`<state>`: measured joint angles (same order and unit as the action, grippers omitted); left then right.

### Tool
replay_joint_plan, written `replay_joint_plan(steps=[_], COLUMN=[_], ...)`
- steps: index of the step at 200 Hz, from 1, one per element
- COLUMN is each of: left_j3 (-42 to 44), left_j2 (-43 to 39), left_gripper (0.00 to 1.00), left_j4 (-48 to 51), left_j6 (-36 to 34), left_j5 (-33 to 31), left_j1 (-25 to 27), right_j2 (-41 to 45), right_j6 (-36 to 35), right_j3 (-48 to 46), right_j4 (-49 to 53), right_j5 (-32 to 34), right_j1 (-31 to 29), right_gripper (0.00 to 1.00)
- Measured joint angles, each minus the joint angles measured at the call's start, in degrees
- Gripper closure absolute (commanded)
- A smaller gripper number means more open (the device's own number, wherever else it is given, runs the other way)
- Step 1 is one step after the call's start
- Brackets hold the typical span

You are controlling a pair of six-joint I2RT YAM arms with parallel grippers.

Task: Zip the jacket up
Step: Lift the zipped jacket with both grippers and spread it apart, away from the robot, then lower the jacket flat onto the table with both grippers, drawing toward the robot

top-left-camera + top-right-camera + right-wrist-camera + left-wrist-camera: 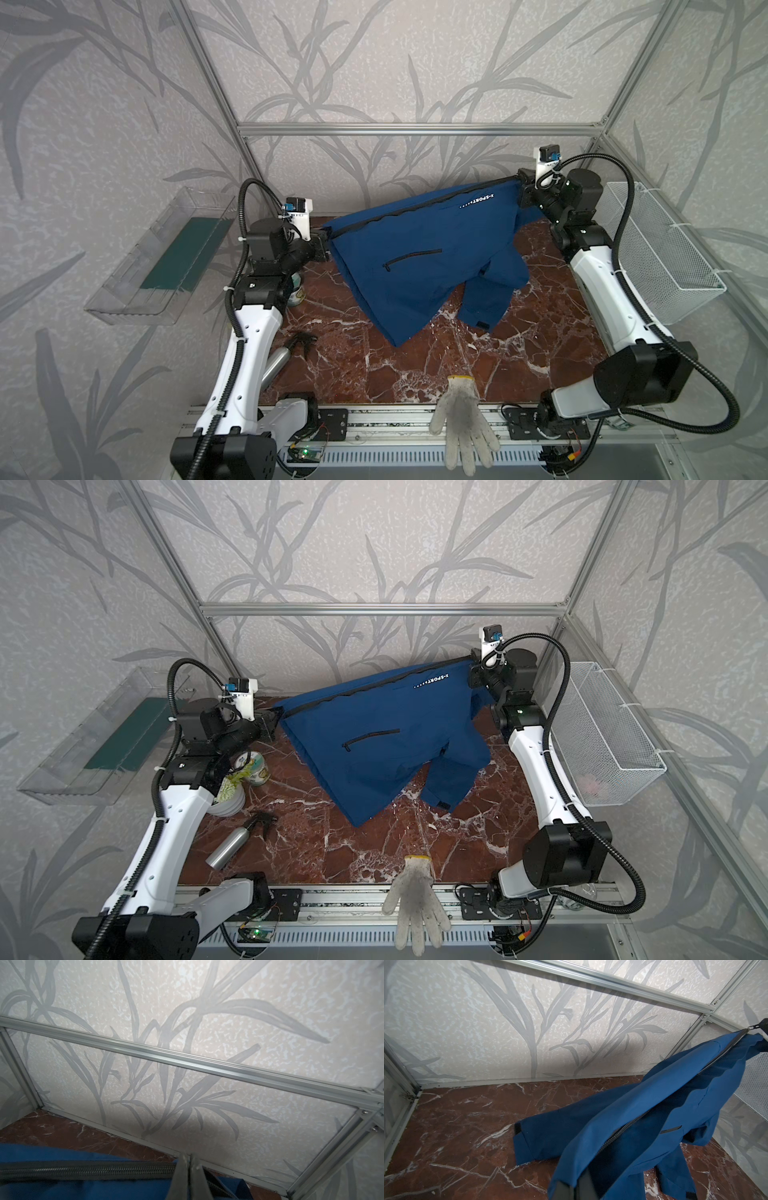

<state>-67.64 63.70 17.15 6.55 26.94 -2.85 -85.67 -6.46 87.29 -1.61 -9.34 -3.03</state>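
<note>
jacket (419,257): stretched between both arms, sleeves on the table (415,374).
left gripper (325,246): clamped on the hem; hold it taut.
right gripper (520,192): clamped at the zipper's (415,206) collar end; pull straight.

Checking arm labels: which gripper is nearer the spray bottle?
Left. The left gripper, shut on the jacket, is beyond the spray bottle, same side; the right gripper grips the jacket's raised opposite end.

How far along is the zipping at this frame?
Done: the black front zipper of the navy-blue soft-shell jacket looks closed along the stretched edge. In hand: left gripper shut on the hem end, right gripper on the zipper's collar end. Left: perhaps last teeth, then letting go.
</note>
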Motion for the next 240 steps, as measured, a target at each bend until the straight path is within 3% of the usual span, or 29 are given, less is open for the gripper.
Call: replay_joint_plan(steps=[79, 115, 159, 179, 240], left_j3=[-14.9, -15.9, -15.6, -10.2, 20.9], left_j2=[13.6, 14.6, 16.2, 13.8, 1.8], left_gripper=[1.00, 1.00, 1.00, 1.00, 1.00], left_j4=[-0.4, -1.4, -4.0, -7.0, -10.2], left_j6=[-3.4, -3.3, -3.5, -3.6, -3.5], left_j5=[-2.3, -3.3, -1.9, -1.9, -1.3], left_j1=[-0.7, -1.4, -1.3, -1.3, -1.3], right_j2=[-2.8, -2.8, -1.9, 3.1, 26.3], right_j6=[-1.3, -1.9, -1.7, -1.0, 5.8], right_j3=[3.1, 3.2, 1.6, -7.6, -44.3], right_j4=[-0.6, -0.7, -1.5, -4.2, -6.1], right_j5=[8.7, 14.0, 15.4, 15.7, 19.6], right_j1=[2.3, 3.3, 3.6, 3.6, 1.7], right_gripper=[1.00, 1.00, 1.00, 1.00, 1.00])
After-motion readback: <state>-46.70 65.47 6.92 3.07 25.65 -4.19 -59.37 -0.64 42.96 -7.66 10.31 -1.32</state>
